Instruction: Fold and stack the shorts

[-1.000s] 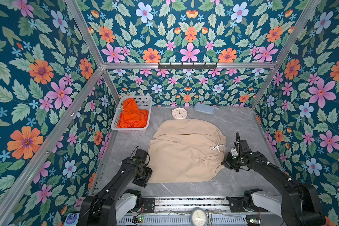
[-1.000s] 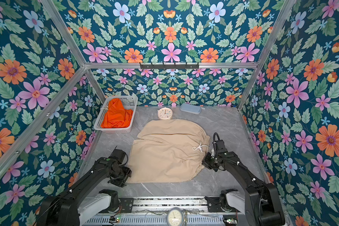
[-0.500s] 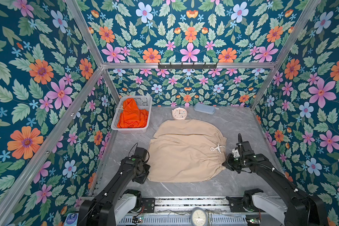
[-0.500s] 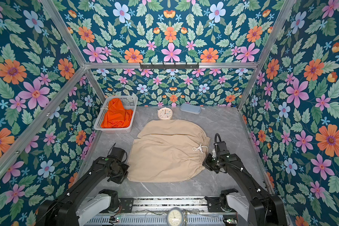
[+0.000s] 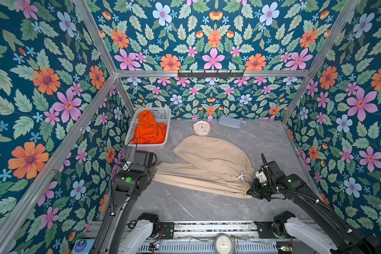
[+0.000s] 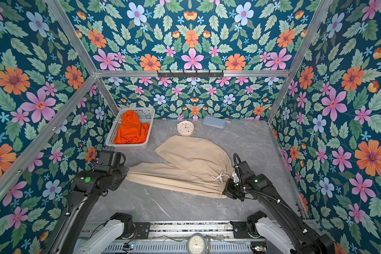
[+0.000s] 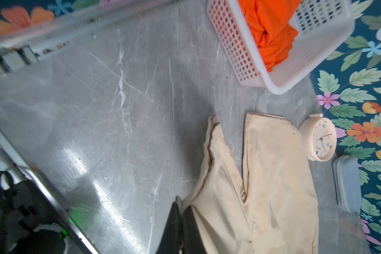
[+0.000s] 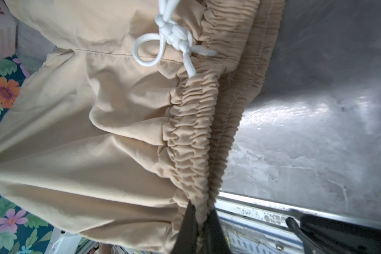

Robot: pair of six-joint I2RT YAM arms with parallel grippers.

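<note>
The beige shorts [image 5: 207, 165] hang stretched between my two grippers in both top views, their far part resting on the grey table [image 5: 262, 140]. My left gripper [image 7: 180, 210] is shut on a corner of the near leg hem, at the left edge of the cloth [image 6: 128, 172]. My right gripper [image 8: 201, 212] is shut on the gathered waistband [image 8: 191, 140], just past the white drawstring [image 8: 172, 37]; in a top view it is at the cloth's near right corner [image 5: 250, 193]. The orange shorts [image 5: 149, 129] lie bunched in the white basket [image 5: 165, 112].
The basket stands at the back left against the wall. A small round clock [image 5: 201, 128] and a pale blue case [image 5: 229, 122] sit along the back wall, the clock touching the beige cloth's far edge. Floral walls close three sides; a metal rail [image 5: 207, 228] runs along the front.
My left gripper has shut on the near leg corner and risen toward the left. The beige shorts, flat before, are now pulled taut and lifted along their near edge between both grippers.
</note>
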